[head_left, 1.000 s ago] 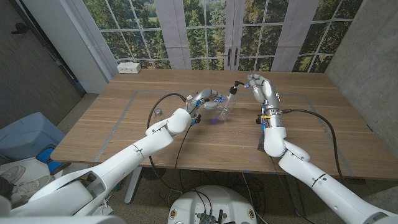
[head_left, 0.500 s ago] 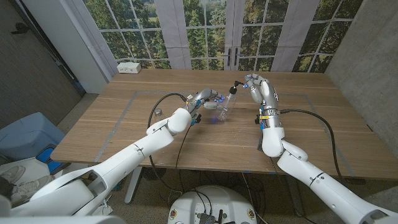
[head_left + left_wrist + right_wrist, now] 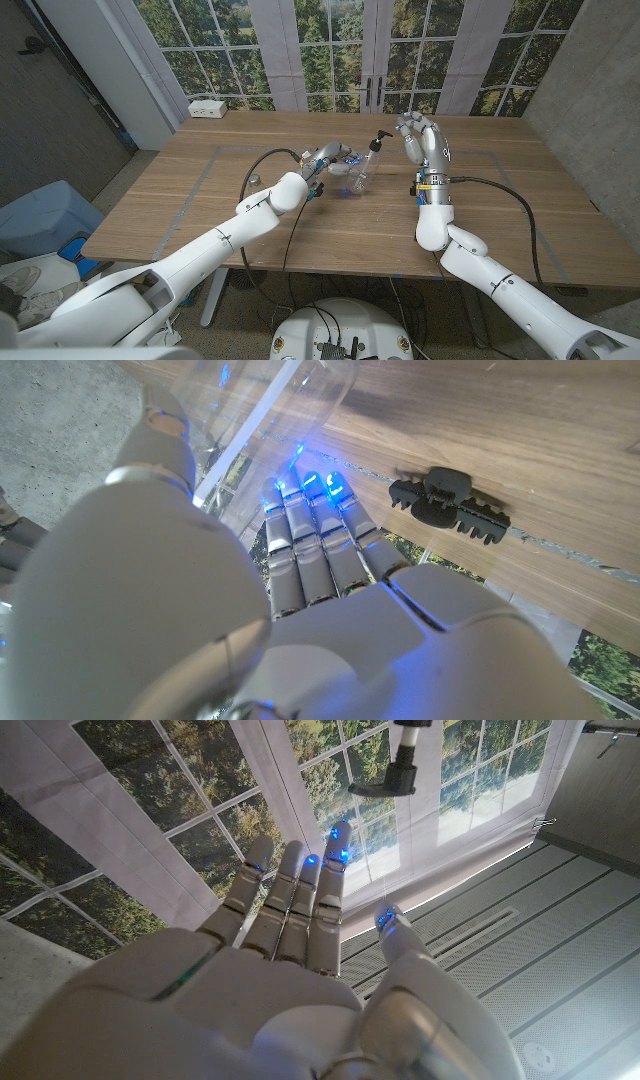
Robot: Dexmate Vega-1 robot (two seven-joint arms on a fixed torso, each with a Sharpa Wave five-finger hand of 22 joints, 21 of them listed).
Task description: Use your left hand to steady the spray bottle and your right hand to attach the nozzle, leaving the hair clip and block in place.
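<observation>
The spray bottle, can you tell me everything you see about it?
The spray bottle is small and made of clear plastic, so the wooden table shows through it. A black nozzle sits on its top. It stands tilted near the middle of the table. The left hand holds its lower part, fingers glowing blue against the clear wall. The right hand is open beside the nozzle, not touching it.

I can't make out any readable text, label, brand, number or sign from here, not on anything on the desk or around it.
</observation>
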